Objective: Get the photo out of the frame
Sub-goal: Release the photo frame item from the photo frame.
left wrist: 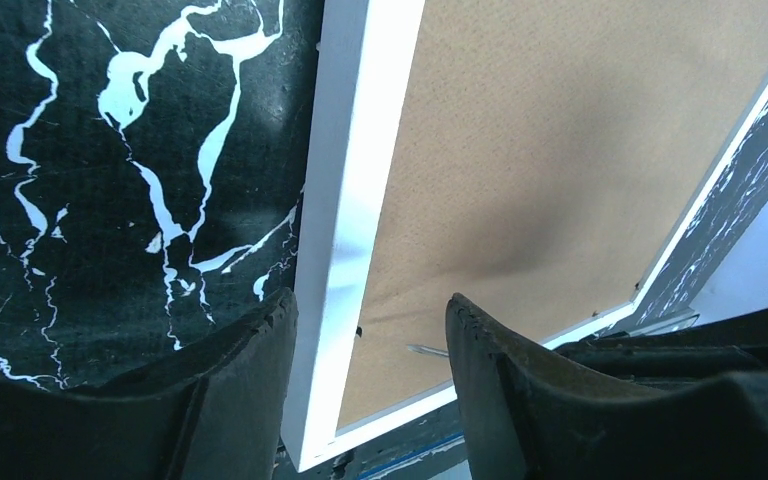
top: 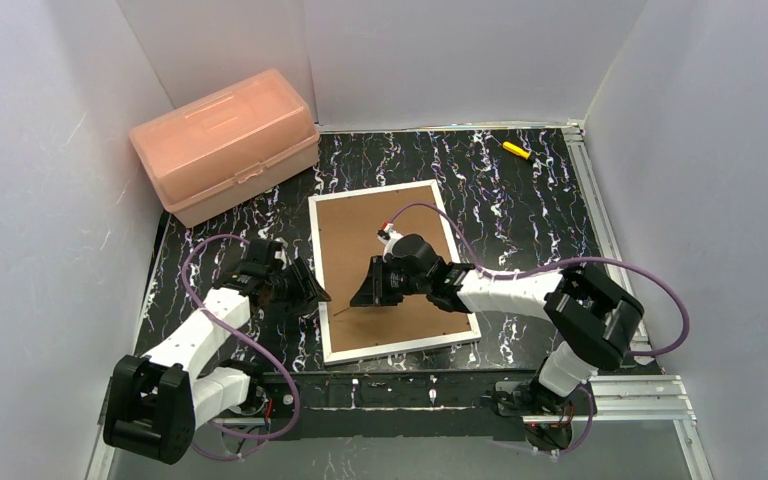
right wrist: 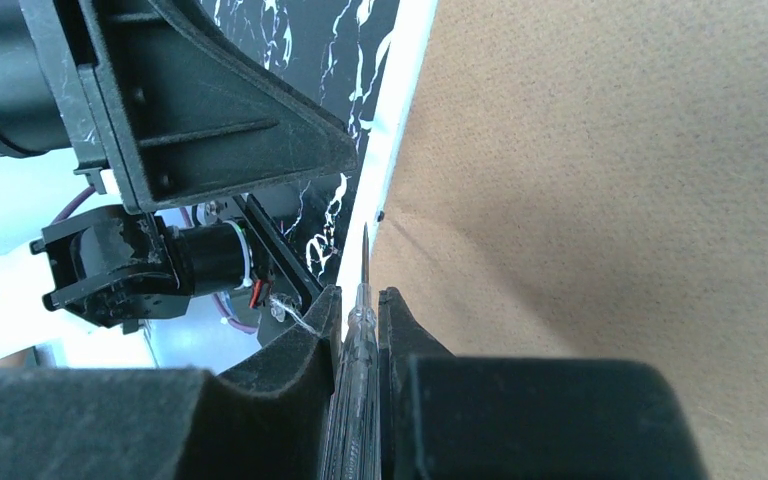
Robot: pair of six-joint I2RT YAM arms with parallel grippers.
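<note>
Jaws of the right gripper (right wrist: 360, 305) are pinched narrow on a slim clear-handled screwdriver (right wrist: 363, 270), its thin shaft pointing at the inner edge of the frame (top: 318, 262) where a small dark retaining tab (right wrist: 381, 215) sits against the brown backing board (top: 360, 235); the left gripper (left wrist: 370, 320) stands part-open and empty, one finger on either side of the frame's white left border near its near corner, with a gap showing on both sides; the frame lies flat and back-up on the black marbled table (top: 520, 200), well apart from the pink plastic box (top: 225, 145) at the far left; the photo is not visible in any view, and I judge it to be face-down under the board; the step in hand looks to be freeing the backing, tab by tab, so the task is at an early stage; the next move calls for the screwdriver tip to slip under or against that tab and turn it aside without gouging the board, while the left jaws close on the border to keep the frame from sliding; whether other tabs are already bent back I cannot tell.
</note>
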